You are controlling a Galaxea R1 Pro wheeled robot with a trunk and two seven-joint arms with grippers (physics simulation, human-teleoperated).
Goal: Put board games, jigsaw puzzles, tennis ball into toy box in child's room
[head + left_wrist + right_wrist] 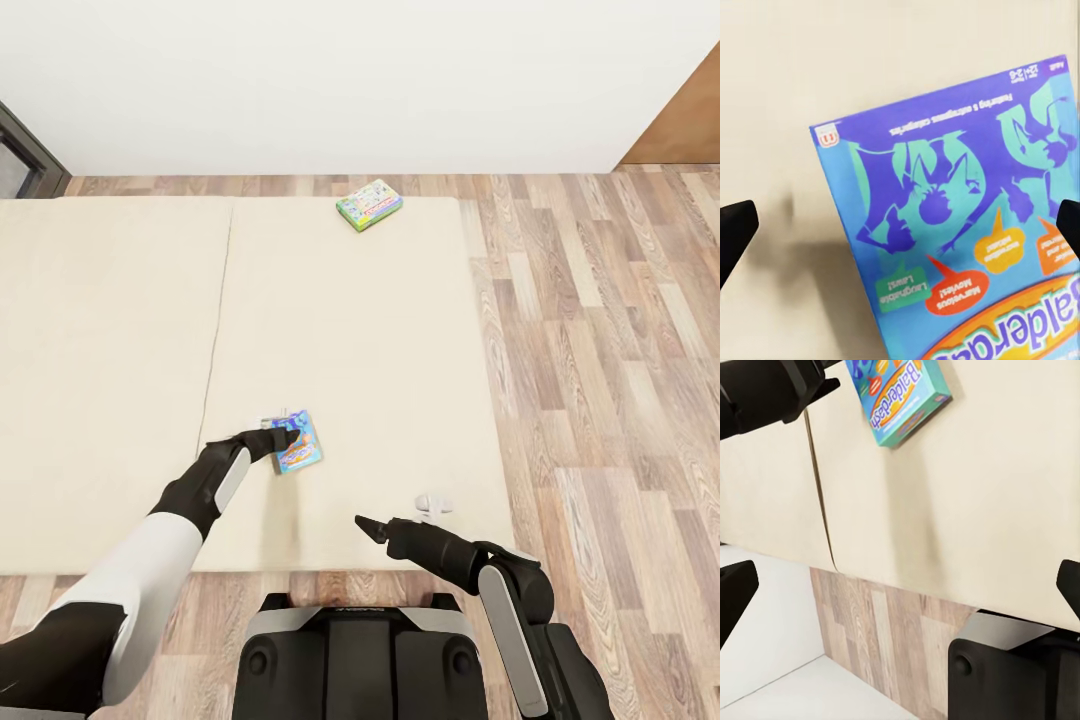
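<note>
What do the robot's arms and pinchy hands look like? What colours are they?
Each arm is black with smooth white or light-grey shell panels. The left gripper is black and narrows toward its tip. The right gripper is black too, ending in a pointed tip, with a rounded black joint behind it. I see no cables or markings.

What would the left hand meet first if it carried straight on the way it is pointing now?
Most likely the blue-purple board game lying on the bed: the left hand points at its cover, fingertips spread either side. Depth is unclear.
</note>
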